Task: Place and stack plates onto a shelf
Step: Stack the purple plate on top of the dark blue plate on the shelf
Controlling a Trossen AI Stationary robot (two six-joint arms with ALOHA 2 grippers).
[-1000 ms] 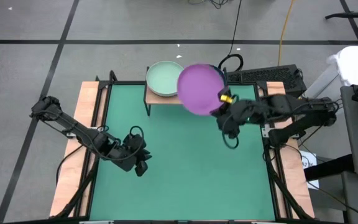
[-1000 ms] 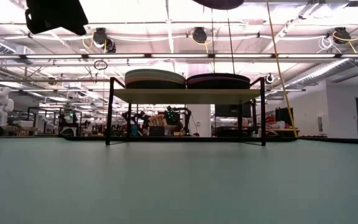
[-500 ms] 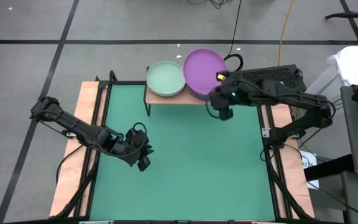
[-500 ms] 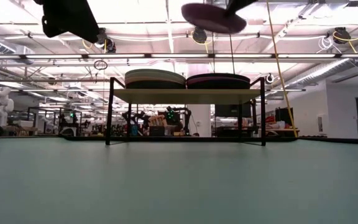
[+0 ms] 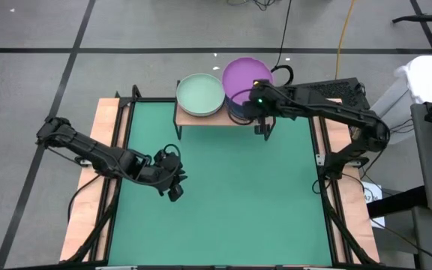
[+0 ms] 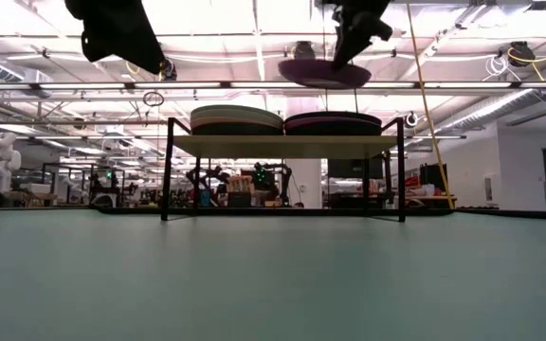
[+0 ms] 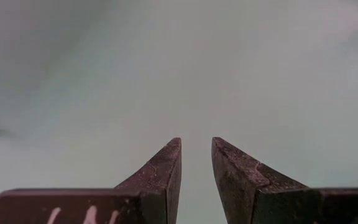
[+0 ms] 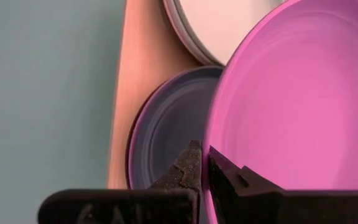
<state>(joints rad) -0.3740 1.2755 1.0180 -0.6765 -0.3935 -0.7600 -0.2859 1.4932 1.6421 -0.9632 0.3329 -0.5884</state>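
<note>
**Two stacks on the shelf, one plate in the air**

One purple plate [image 5: 246,77]: gripped by its near rim in the right gripper [image 5: 262,114], fingers pinched tight on the edge. It hangs just beyond and ahead of the fingertips, above the right-hand stack [image 6: 333,123], clear of it and slightly tilted in the low view.

One right-hand stack: directly beneath the held plate, dark plate uppermost in the right wrist view, resting on the wooden shelf [image 5: 201,120].

One left-hand stack [image 6: 236,118]: beside the held plate on the gripper's far side, mint plate [image 5: 199,94] on top.

One left gripper [image 5: 173,187]: well apart from the shelf, over bare green table [image 5: 231,210], fingers at a narrow gap with nothing between them. Idle.

Step in hand: placing the plate onto the right-hand stack; carry looks finished, set-down not yet done.

Next move calls for: levelling the plate, centring it over the stack below, lowering until rims meet, then spreading the fingers and backing away without dragging the rim. An off-centre release could leave the plate overhanging the shelf edge.
</note>
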